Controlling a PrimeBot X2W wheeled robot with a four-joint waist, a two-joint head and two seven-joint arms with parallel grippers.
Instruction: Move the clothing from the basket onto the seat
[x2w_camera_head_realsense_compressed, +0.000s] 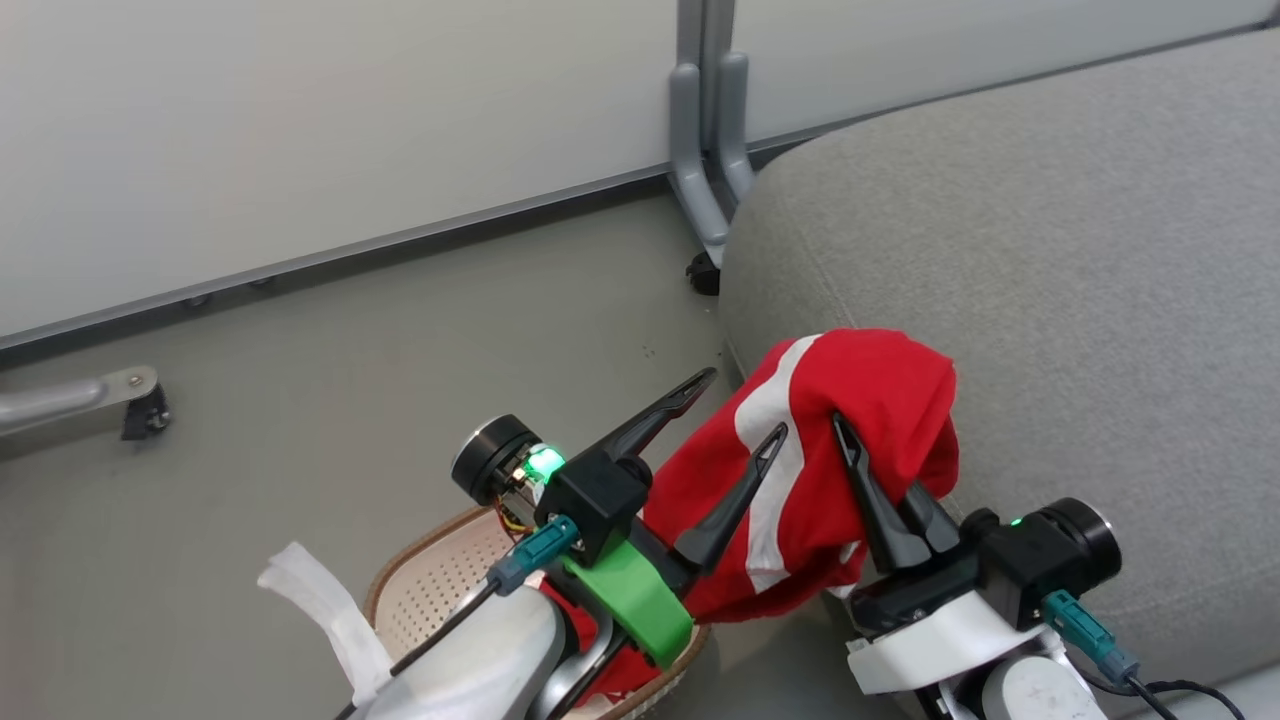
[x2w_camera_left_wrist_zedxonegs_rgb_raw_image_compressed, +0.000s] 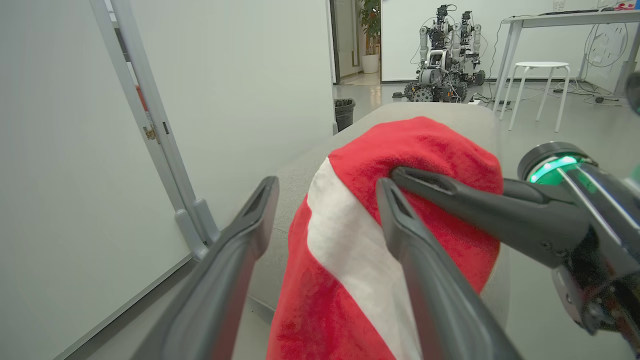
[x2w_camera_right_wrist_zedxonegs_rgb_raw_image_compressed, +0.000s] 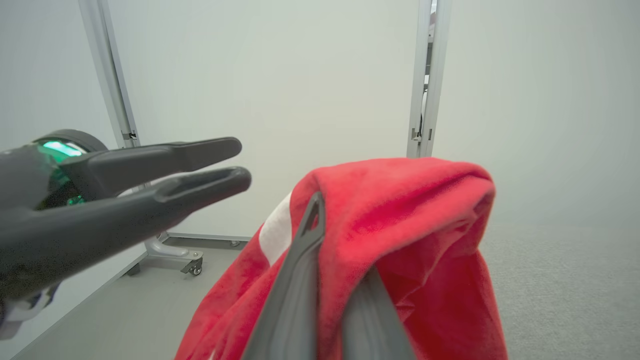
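Over the rounded corner of the large grey fabric seat (x2w_camera_head_realsense_compressed: 1050, 250), my right gripper (x2w_camera_head_realsense_compressed: 880, 470) pinches a soft red white-striped garment (x2w_camera_head_realsense_compressed: 880, 390); my left gripper (x2w_camera_head_realsense_compressed: 745, 402) gapes wide beside it. Released here, I reckon its hanging tail drags it off the edge, down beside the cream perforated basket (x2w_camera_head_realsense_compressed: 430, 580).

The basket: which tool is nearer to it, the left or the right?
The left. The left tool hangs open just above the basket; the right tool is farther aside, by the seat, shut on the clothing.
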